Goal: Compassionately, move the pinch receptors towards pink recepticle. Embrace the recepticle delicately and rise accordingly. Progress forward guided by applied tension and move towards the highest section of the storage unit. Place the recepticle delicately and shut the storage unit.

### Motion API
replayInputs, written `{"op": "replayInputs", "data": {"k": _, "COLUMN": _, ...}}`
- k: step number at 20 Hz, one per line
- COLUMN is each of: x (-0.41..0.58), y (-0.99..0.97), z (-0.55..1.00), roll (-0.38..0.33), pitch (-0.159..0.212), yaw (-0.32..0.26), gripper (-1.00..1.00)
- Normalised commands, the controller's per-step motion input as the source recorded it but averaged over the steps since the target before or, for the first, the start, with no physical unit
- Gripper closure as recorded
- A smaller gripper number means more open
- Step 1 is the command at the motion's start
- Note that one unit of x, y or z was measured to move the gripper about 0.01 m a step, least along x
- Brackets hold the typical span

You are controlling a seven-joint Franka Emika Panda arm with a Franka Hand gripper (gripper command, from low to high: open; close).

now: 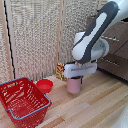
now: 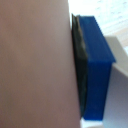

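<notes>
The pink recepticle is a small pale pink cup held upright just above the light wooden surface, just right of the red bowl in the exterior view. The white arm reaches down over it, and the pinch receptors straddle its upper part. In the wrist view the pink cup wall fills most of the picture, with one blue finger pad pressed flat against it. The other finger is hidden behind the cup. The storage unit, a brown wooden dresser with silver bar handles, stands at the exterior view's right, partly hidden by the arm.
A low red bowl sits beside the cup. A red wire basket stands at the exterior view's front left. A small patterned box is behind the cup, against a pale curtained wall.
</notes>
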Motion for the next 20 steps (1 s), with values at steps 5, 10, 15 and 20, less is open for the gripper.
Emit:
{"op": "replayInputs", "data": {"k": 5, "x": 0.429, "y": 0.00, "z": 0.69, "roll": 0.006, "pitch": 0.104, "yaw": 0.042, "gripper": 1.00}}
{"op": "replayInputs", "data": {"k": 10, "x": 0.514, "y": -0.04, "z": 0.80, "roll": 0.000, "pitch": 0.129, "yaw": 0.058, "gripper": 1.00}}
{"op": "replayInputs", "data": {"k": 15, "x": 0.561, "y": -0.10, "z": 0.82, "roll": 0.000, "pitch": 0.122, "yaw": 0.061, "gripper": 1.00}}
{"op": "replayInputs", "data": {"k": 20, "x": 0.533, "y": -0.15, "z": 0.88, "roll": 0.000, "pitch": 0.107, "yaw": 0.043, "gripper": 1.00}}
